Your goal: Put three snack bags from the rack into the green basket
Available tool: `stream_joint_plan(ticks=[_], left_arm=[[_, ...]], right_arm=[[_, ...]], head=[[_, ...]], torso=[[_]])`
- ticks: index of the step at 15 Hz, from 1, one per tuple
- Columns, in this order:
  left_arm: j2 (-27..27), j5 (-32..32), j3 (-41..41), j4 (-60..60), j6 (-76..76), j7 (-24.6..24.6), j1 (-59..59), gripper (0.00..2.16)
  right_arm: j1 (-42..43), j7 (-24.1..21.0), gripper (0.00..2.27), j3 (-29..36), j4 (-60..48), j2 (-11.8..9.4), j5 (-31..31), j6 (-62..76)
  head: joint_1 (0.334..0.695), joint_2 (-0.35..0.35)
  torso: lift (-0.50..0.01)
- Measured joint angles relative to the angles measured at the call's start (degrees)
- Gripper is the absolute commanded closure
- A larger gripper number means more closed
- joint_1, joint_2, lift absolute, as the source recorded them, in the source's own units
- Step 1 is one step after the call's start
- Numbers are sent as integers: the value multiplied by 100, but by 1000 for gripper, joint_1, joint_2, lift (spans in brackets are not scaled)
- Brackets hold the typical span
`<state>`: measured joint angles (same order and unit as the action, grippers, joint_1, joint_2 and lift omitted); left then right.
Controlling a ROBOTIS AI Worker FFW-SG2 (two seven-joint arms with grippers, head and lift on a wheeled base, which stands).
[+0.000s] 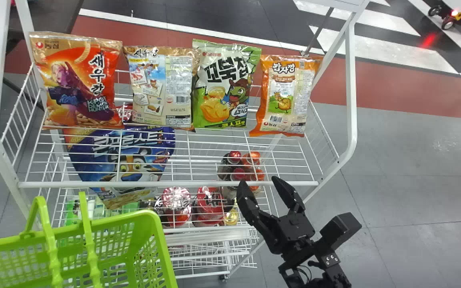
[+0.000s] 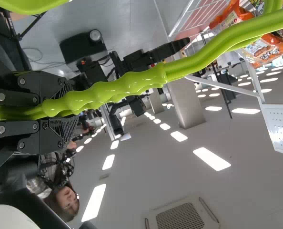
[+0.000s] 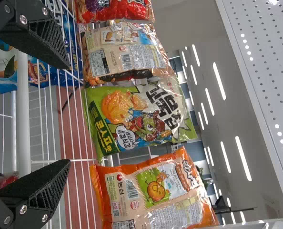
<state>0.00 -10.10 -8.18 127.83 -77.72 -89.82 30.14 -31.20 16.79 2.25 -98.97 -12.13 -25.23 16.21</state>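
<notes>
Right gripper (image 3: 69, 114), its two black fingers spread wide with nothing between them, lies near the front rail (image 1: 198, 184) of the wire rack's top shelf; the step in hand is judged to be the approach to a bag. Left gripper (image 2: 75, 109), clenched on the paired handles (image 2: 189, 69) of the green basket (image 1: 150, 218), which lies at the robot's left in front of the rack. Beyond the rail, four snack bags stand in a row along the back of the top shelf, from left to right: a red-orange bag (image 1: 78, 88), a beige bag (image 1: 162, 88), a green bag with a turtle character (image 1: 226, 86) and an orange-and-beige bag (image 1: 286, 96). A blue bag with a tiger (image 1: 126, 156) and a cluster of bottles (image 1: 238, 164) lie below. Likely faults: a low entry could catch a finger on the rail; the green and beige bags, set edge to edge, could lead the fingers to pinch both or push one aside; a shallow grip on slick, puffed film could let a bag slide out during the carry left; and any swing of the basket on its handles could shift its mouth, so that a released bag strikes the rim.
</notes>
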Motion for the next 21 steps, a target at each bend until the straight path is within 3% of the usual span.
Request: stream_joint_plan(ticks=[12,16,21], left_arm=[[0,-36,34,20,7,0,5,2148],[0,-36,36,23,7,0,4,2148],[0,-36,36,30,4,0,20,2148]], right_arm=[[5,-2,113,-82,-31,-39,2,0],[366,-8,113,-325,-46,-44,176,-249],[1377,-3,113,-901,-230,-92,380,-1719]], head=[[695,-350],[695,-350],[695,-202]], torso=[[0],[0],[0]])
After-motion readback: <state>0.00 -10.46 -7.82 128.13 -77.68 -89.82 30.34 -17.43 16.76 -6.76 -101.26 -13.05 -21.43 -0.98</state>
